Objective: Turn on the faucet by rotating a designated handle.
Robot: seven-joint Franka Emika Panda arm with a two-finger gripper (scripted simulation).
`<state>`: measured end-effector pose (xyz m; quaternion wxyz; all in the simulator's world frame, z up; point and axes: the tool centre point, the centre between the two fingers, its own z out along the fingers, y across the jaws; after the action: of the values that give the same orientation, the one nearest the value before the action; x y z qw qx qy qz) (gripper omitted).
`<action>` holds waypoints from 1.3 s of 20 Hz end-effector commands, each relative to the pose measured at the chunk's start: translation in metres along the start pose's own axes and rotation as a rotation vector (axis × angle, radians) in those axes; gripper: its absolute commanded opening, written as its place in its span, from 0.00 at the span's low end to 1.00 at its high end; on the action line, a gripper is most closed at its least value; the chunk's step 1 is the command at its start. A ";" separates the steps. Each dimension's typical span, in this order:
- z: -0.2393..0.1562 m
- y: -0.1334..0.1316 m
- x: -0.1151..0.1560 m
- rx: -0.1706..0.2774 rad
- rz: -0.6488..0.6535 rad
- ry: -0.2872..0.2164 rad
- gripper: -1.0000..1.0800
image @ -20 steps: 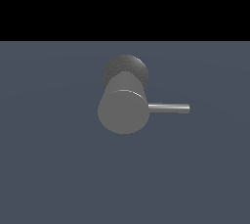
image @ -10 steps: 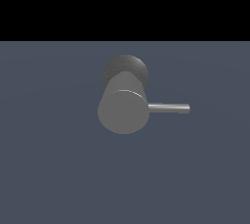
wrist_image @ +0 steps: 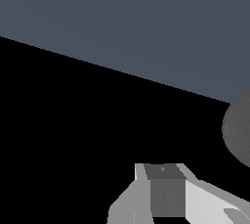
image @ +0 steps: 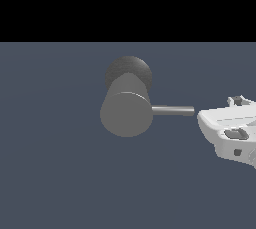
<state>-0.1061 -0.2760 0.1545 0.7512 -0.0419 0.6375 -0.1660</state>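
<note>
— Where it stands mid-floor, how does the faucet (image: 126,113) look?
— Matte grey cylinder, thin handle (image: 172,110) pointing at the white gripper (image: 227,130) (finger spread impossible to tell).

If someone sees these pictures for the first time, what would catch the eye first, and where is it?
First is the grey faucet, an upright cylinder seen from above near the middle of the exterior view, its thin handle pointing toward that view's right. Next is the white gripper at the right edge, close to the handle's tip but apart from it.
</note>
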 end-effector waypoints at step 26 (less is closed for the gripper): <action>-0.028 0.134 0.038 -0.154 0.277 0.166 0.00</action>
<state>-0.1037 -0.1617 0.0743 0.7041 0.0019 0.7099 -0.0189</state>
